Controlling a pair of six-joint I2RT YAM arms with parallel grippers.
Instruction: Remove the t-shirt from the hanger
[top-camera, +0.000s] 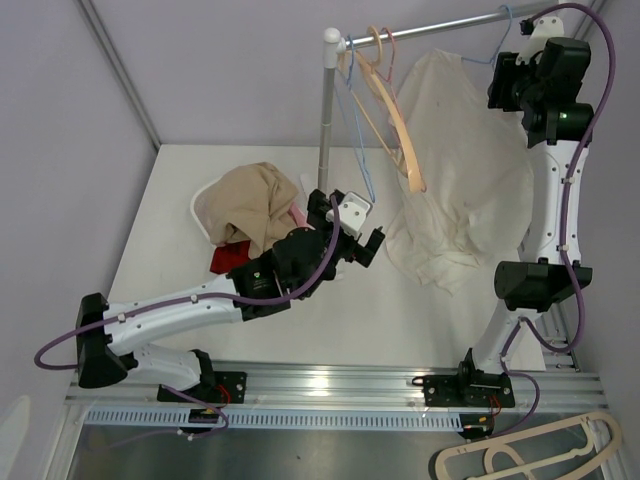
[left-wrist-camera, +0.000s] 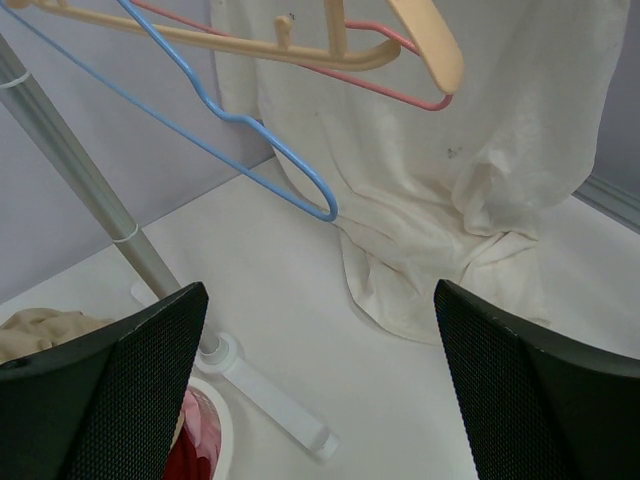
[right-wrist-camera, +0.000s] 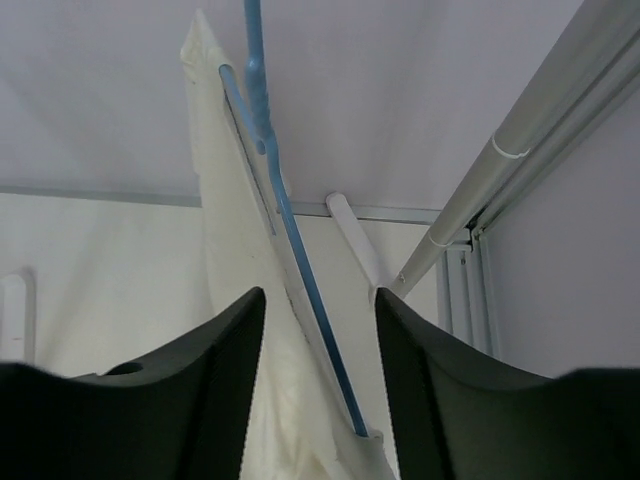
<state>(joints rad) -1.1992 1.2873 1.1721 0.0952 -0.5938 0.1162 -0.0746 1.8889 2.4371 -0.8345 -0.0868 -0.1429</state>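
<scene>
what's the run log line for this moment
cream fabric t-shirt: on thin blue hanger, hung on metal rail | right gripper: open, straddling hanger | left gripper: open, empty, high over white table

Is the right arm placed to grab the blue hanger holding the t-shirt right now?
Probably yes: the blue hanger and the t-shirt shoulder sit between the open right fingers, with nothing blocking.

Left arm (top-camera: 180, 310) stretched forward from its base, left gripper (left-wrist-camera: 320, 400) with fingers spread wide; right arm (top-camera: 560, 200) reared upright, right gripper (right-wrist-camera: 320, 390) held high, fingers narrowly parted.
</scene>
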